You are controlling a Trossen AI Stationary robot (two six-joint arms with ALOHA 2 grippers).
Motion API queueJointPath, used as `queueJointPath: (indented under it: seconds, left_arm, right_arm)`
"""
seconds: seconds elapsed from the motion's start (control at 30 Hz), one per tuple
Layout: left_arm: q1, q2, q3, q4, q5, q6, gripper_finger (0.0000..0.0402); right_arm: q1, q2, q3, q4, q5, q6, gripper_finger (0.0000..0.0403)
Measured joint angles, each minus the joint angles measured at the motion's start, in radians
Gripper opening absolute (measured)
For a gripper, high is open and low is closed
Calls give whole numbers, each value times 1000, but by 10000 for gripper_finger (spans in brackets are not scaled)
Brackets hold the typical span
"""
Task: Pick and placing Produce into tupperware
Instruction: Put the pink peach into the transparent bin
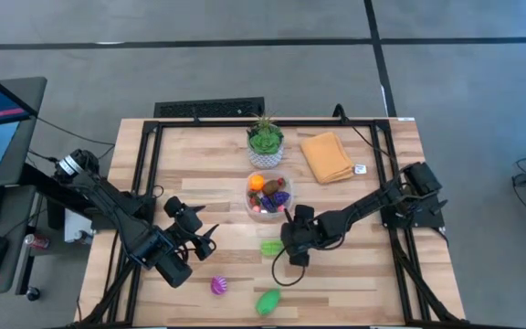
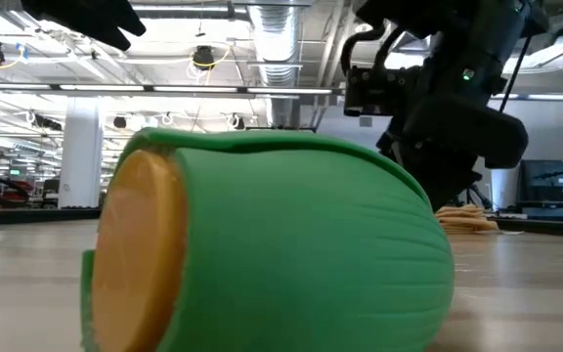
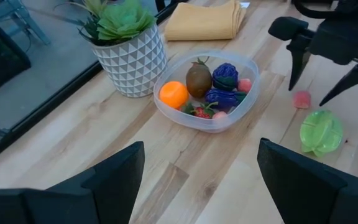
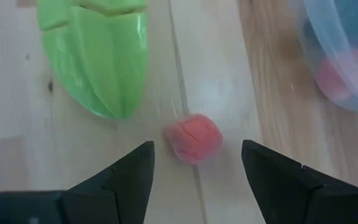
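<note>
The tupperware sat near the middle of the wooden worktop, just in front of the white potted plant and left of the folded orange cloth. Inside it lay an orange fruit, a brown piece, purple pieces, a red strawberry-like piece and something pink against the near wall.

Outside the container, a small pink-red piece lay on the boards just beside it, with a light green leafy vegetable close by. Nearer the front edge lay a purple-and-pink piece and a green piece with an orange cut face.

The right tool hovered right over the pink-red piece, fingers spread on either side and not touching it. The left tool waited at the left of the worktop, fingers spread wide, holding nothing, facing the tupperware.
</note>
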Motion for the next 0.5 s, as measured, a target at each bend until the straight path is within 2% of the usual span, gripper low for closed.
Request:
queueJointPath:
  seconds: [0.5]
  left_arm:
    - [0, 0, 0, -24, 0, -12, 302]
  right_arm:
    - [-71, 0, -10, 46, -141, -79, 265]
